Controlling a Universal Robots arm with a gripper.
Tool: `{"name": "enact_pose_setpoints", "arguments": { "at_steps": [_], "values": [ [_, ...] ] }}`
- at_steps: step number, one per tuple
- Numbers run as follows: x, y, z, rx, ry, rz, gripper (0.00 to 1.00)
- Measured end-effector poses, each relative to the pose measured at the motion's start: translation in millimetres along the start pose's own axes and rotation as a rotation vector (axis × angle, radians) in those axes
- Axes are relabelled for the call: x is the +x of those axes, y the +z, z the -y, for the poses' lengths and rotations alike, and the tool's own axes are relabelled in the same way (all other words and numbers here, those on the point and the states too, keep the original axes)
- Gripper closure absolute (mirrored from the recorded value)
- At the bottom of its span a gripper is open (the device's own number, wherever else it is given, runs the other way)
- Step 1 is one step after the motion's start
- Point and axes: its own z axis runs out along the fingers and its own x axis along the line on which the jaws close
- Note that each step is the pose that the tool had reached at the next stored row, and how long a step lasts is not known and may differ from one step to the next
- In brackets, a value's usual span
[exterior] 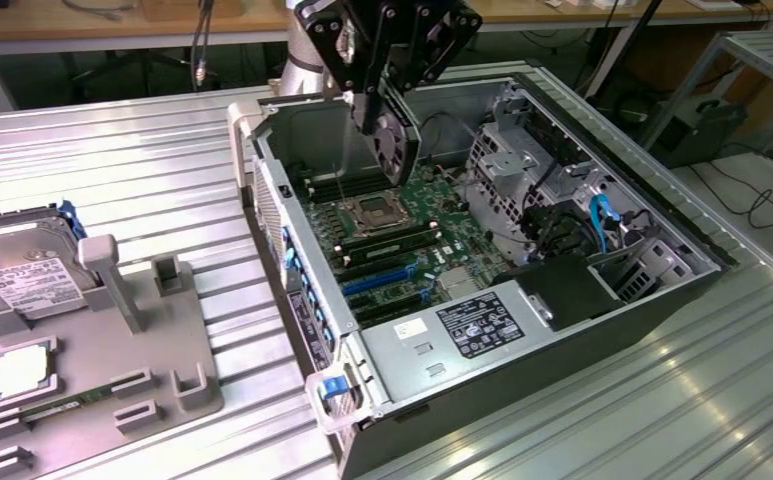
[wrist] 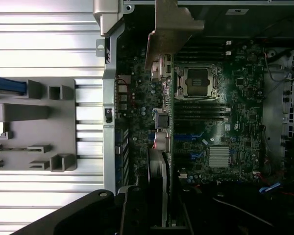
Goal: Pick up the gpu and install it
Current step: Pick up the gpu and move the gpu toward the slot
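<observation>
Above open case (exterior: 562, 385) | hand (exterior: 383, 80) grips gpu (exterior: 394, 150) | card upright

The gripper (wrist: 159, 208) held the gpu (wrist: 160, 142) edge-on over the open computer case (wrist: 110, 122), with the card's silvery bracket (wrist: 172, 27) at the end away from the jaws. Beside the card lay the motherboard's CPU socket (wrist: 198, 81), memory slots (wrist: 201, 110) and a finned heatsink (wrist: 219, 156). A grey holder (wrist: 34, 112) sat outside the case on the slatted table (wrist: 44, 44).
</observation>
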Motion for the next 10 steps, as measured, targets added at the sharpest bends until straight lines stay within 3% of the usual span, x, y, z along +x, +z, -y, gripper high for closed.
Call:
{"name": "enact_pose_setpoints", "arguments": {
  "at_steps": [10],
  "values": [
    [-12.9,0.3,0.1,0.0000,0.000,0.0000,0.72]
  ]
}}
